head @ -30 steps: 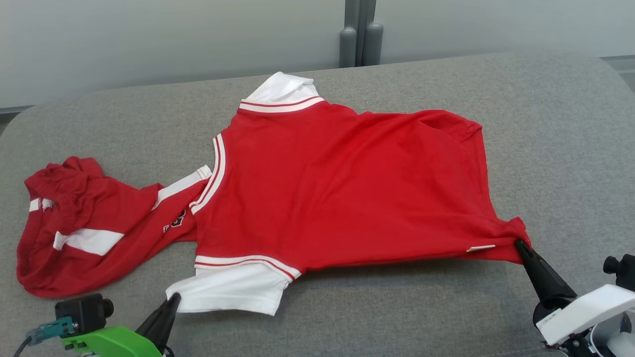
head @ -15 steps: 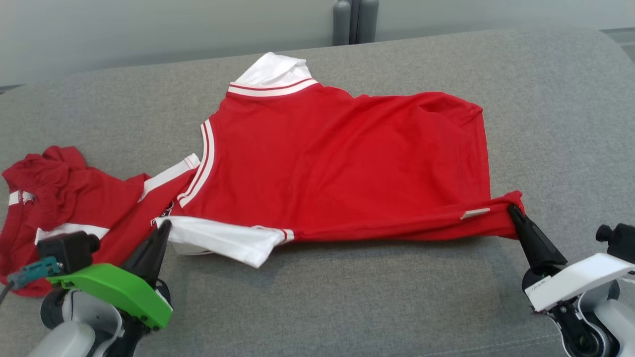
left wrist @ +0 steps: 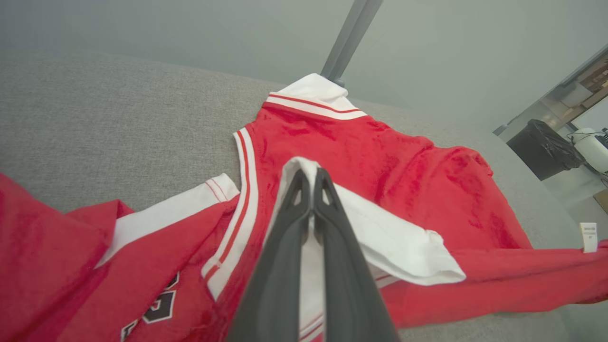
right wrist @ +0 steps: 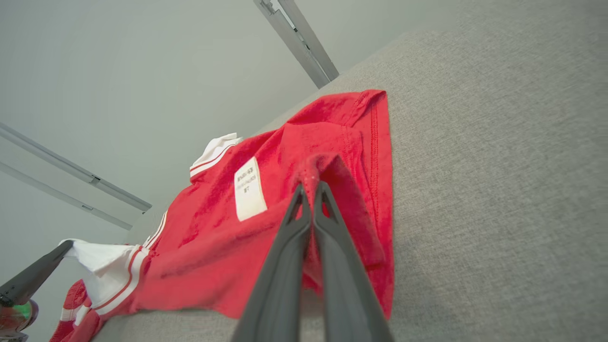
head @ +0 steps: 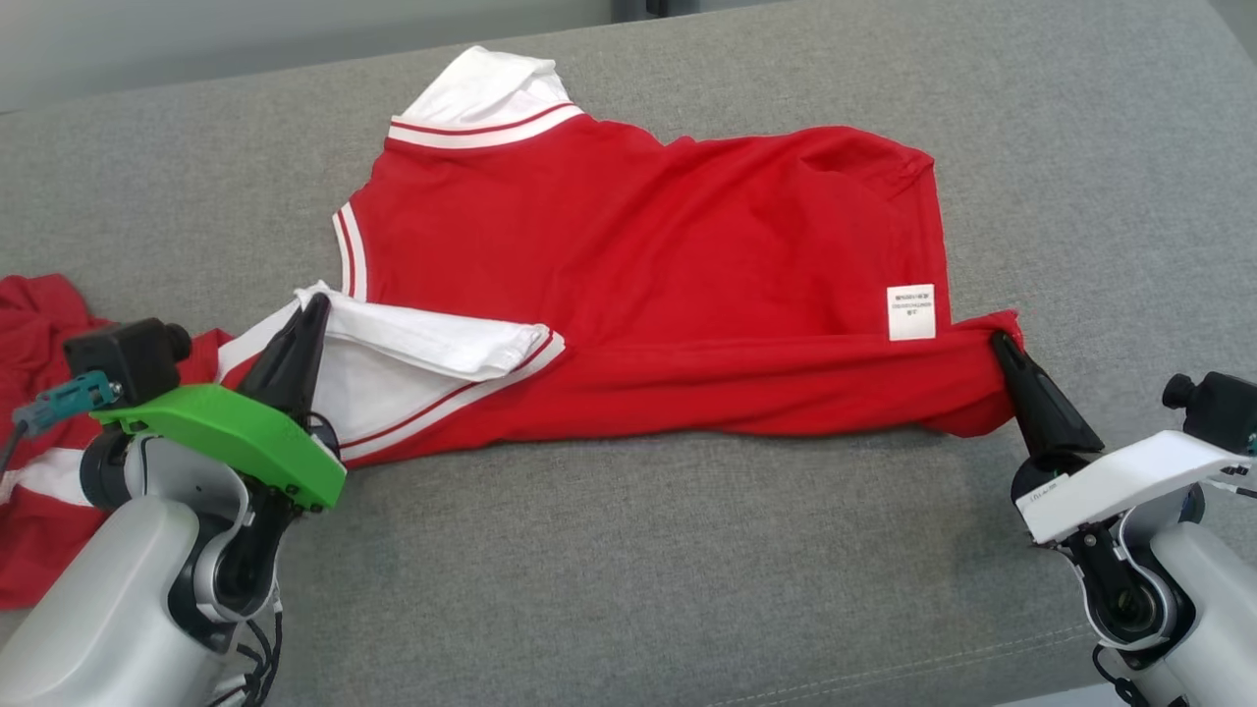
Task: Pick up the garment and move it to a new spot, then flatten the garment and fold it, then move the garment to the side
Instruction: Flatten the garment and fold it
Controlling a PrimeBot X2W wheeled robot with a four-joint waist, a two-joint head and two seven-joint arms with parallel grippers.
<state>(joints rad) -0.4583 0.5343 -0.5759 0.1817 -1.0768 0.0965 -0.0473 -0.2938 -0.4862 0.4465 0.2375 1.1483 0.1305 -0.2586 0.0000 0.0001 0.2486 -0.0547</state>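
Observation:
The garment [head: 628, 245] is a red shirt with white, red-striped sleeves, spread on a grey cushioned surface [head: 628, 570]. Its near edge is lifted and turned over toward the far side. My left gripper [head: 316, 304] is shut on the white near sleeve [left wrist: 380, 232], held above the shirt's body. My right gripper [head: 1002, 342] is shut on the red hem corner [right wrist: 327, 171], beside a white care label [head: 910, 312]. In the wrist views each pair of fingers [left wrist: 308, 190] pinches cloth at the tips, as with the right gripper [right wrist: 308, 190].
A second red garment with white stripes and a black number [head: 29, 412] lies crumpled at the left, also in the left wrist view [left wrist: 71, 266]. The grey surface runs on in front and to the right. A wall and grey posts [left wrist: 349, 38] stand behind.
Both grippers have lifted the near edge and carried it away from me over the shirt; the care label now shows more fully. The camera has also tilted down.

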